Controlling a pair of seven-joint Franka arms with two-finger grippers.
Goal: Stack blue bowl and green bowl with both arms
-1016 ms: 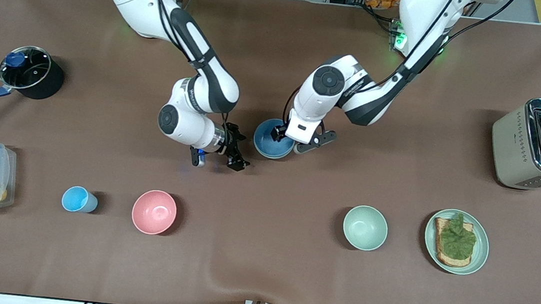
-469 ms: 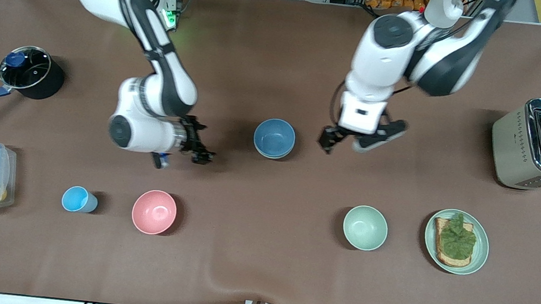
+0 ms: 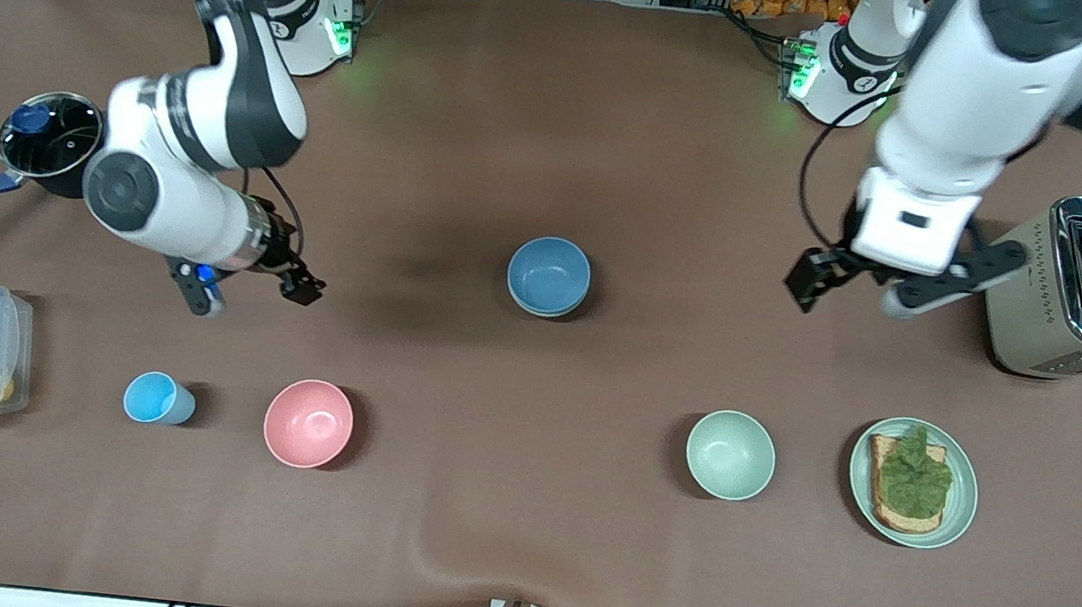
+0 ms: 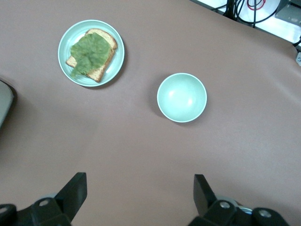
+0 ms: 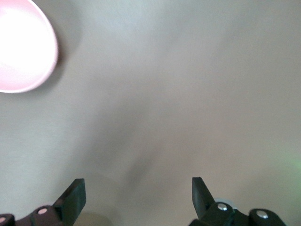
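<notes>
Blue bowl [image 3: 549, 275] alone, mid-tabletop. Left gripper [image 3: 850, 284], right gripper [image 3: 246, 291] released, empty. You risk bumping toaster [image 3: 1075, 289].

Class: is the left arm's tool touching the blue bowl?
Apart. The front view shows the left tool open beside the toaster, bare table between it and the blue bowl.

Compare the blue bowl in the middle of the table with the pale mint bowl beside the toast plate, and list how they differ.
The blue bowl is medium blue; the mint bowl is pale green. The blue bowl lies farther from the front camera, mid-table; the mint bowl lies nearer, toward the left arm's end. The blue bowl sits directly on the table; so does the mint bowl. Both are round, upright, empty and similar in size.
</notes>
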